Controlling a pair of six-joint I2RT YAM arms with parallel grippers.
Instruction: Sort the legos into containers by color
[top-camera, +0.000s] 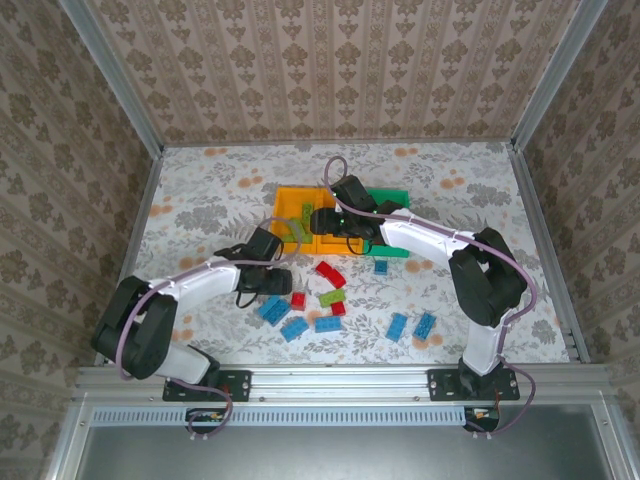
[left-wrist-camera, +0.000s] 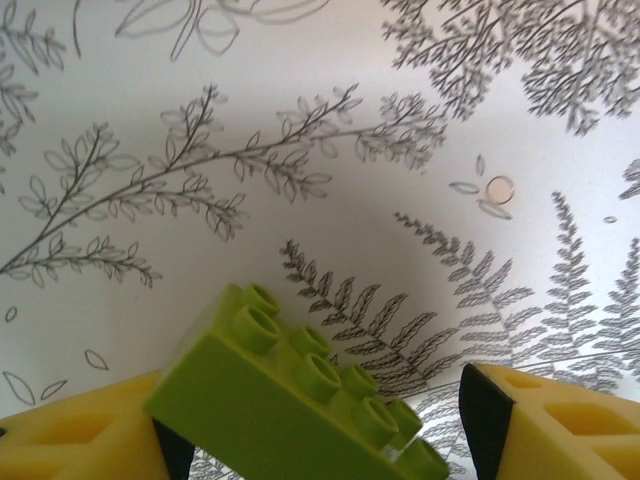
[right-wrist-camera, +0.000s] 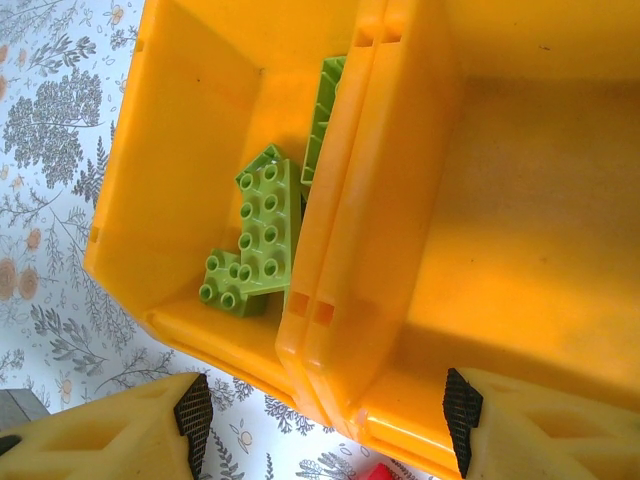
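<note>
A lime green lego (left-wrist-camera: 290, 400) lies tilted between the fingers of my left gripper (left-wrist-camera: 325, 430). It leans on the left finger (left-wrist-camera: 80, 440), a gap of table shows before the right finger (left-wrist-camera: 560, 425), and the jaws stand open. My right gripper (right-wrist-camera: 325, 420) hangs open over the near rim of the two orange containers (right-wrist-camera: 330, 330), holding nothing. Lime legos (right-wrist-camera: 262, 225) lie in the left orange container (top-camera: 285, 195). The green container (top-camera: 395, 198) sits to the right of them. Loose red (top-camera: 327, 270), green (top-camera: 332, 296) and blue legos (top-camera: 294, 328) lie on the table.
More blue legos (top-camera: 412, 325) lie right of centre near the front edge, one blue lego (top-camera: 381, 266) just below the green container. A red lego (right-wrist-camera: 375, 472) peeks in below the orange rim. Patterned walls and metal rails (top-camera: 545, 250) enclose the floral table (top-camera: 200, 190).
</note>
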